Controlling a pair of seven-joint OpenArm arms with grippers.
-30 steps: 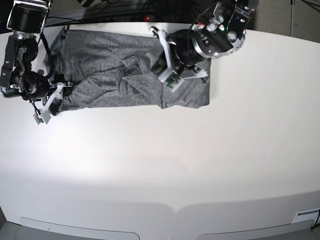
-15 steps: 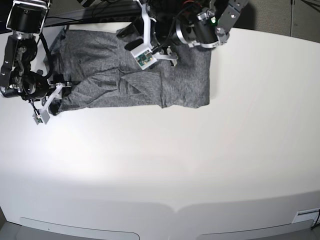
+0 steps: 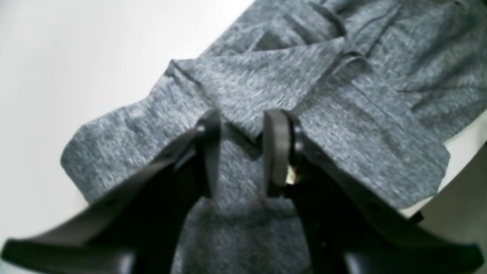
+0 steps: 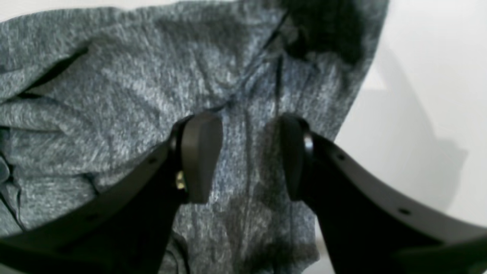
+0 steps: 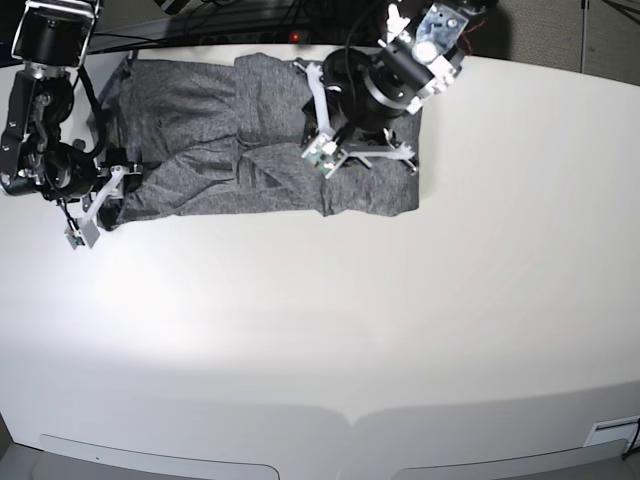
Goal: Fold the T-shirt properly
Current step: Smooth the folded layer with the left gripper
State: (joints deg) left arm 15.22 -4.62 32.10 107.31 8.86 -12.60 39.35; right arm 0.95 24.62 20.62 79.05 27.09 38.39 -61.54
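The T-shirt (image 5: pixel 255 140) lies rumpled and partly folded over at the far end of the white tabletop (image 5: pixel 330 330), a wide dark-grey band that reaches close to the tabletop's back edge. Its near edge runs almost straight, and all of the tabletop on the near side of that edge is bare and open. The shirt's right edge, as the base view shows it, is also straight, with open white surface beyond it.

The left claw (image 5: pixel 345 150) hangs over the right half of the shirt, inside its outline and near its right edge. From the left wrist view, the left claw (image 3: pixel 239 152) has its two fingers spread a little apart, with a folded flap of the T-shirt (image 3: pixel 266 83) showing in the gap; the pictures do not make clear whether the pads touch the cloth. That view also shows a corner of the cloth near the tabletop's edge.

The right claw (image 5: pixel 95 205) sits at the shirt's left end, just at its near-left corner. In the right wrist view, the right claw (image 4: pixel 243 152) is spread open above the T-shirt (image 4: pixel 133 95), holding nothing, with the cloth's edge and bare tabletop just beside one finger.
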